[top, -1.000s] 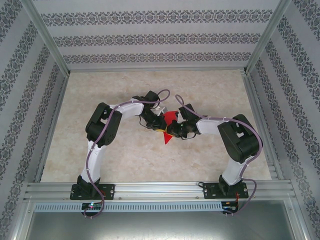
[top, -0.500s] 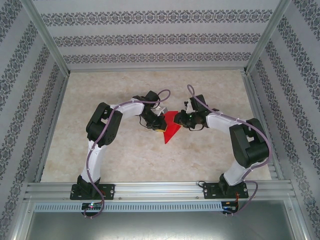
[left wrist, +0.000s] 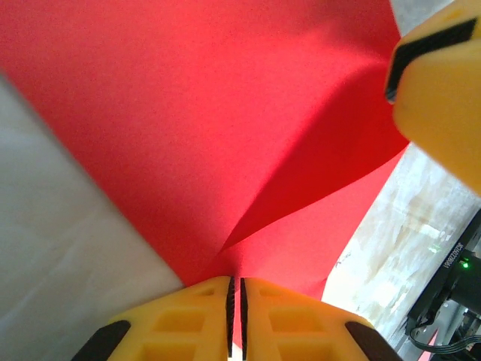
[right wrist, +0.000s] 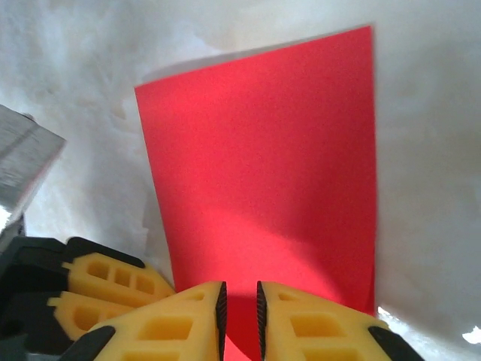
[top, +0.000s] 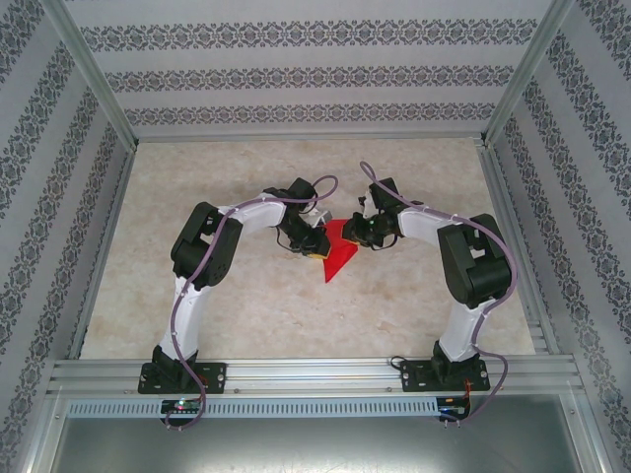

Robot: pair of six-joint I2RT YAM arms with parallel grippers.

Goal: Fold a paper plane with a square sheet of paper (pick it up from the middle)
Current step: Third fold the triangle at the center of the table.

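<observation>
- Paper first: the square sheet of paper [top: 337, 254], already creased to a narrow point, lies on the table [top: 246, 315] between both grippers.
- Left gripper [left wrist: 234, 289], at the sheet's left edge, has its fingers clamped together on the red paper.
- Right gripper [right wrist: 239, 292], at the sheet's right edge, has its fingers nearly together; I can't tell whether they pinch it.
- It looks mid-fold, and the next move would need the flap pressed flat along its crease.
- Bare table lies all round the sheet, with the walls well apart from it.

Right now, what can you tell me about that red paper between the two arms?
The red paper is thin, plain and bright red, folded into a pointed shape whose tip aims toward the arms' bases. It sits over the middle of the table. The left gripper is shut on one edge, and a soft crease runs out from that pinch. The right gripper has its nearly closed fingers at the opposite side; whether they grip it is unclear.
</observation>
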